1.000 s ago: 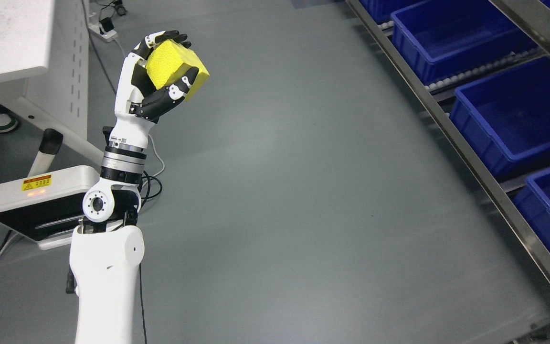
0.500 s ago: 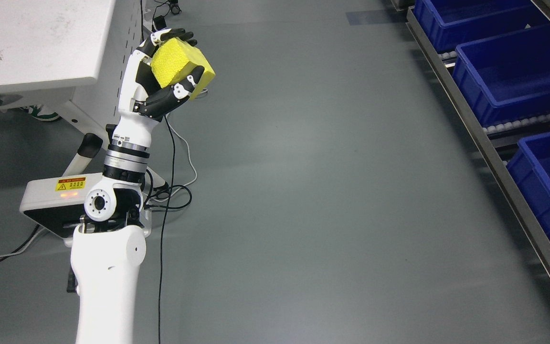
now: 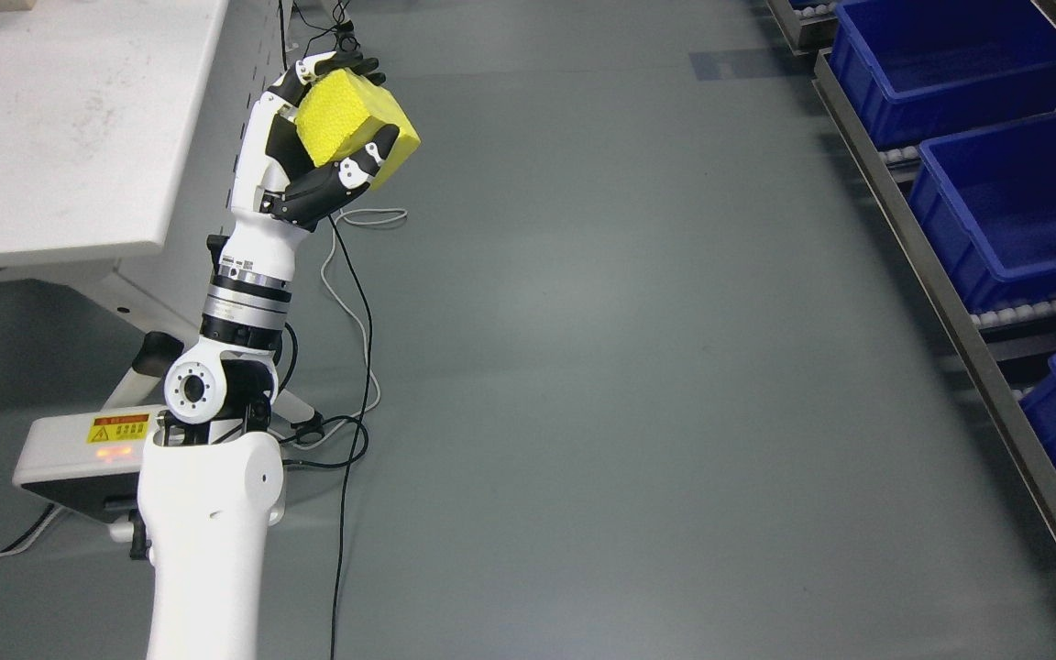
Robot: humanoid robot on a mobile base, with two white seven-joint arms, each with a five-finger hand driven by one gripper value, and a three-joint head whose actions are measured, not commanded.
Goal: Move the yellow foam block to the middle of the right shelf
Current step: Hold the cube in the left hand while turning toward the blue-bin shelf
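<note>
My left hand (image 3: pixel 331 124) is raised at the upper left, its black fingers curled around a yellow foam block (image 3: pixel 354 124). It holds the block in the air above the grey floor. The block's textured face points up and to the left. The shelf (image 3: pixel 950 302) runs along the right edge, with a steel rail and blue bins (image 3: pixel 1014 202). The hand and block are far to the left of the shelf. My right arm does not show.
A white table (image 3: pixel 60 128) stands at the upper left, close behind my left arm. A white base unit with a yellow warning label (image 3: pixel 79 449) sits on the floor at the lower left. Black and white cables (image 3: pixel 354 302) trail across the floor beside it.
The whole picture has shifted, so the camera moved: the table has come further into view and the bins have slid toward the right edge. The hand still holds the block the same way.
</note>
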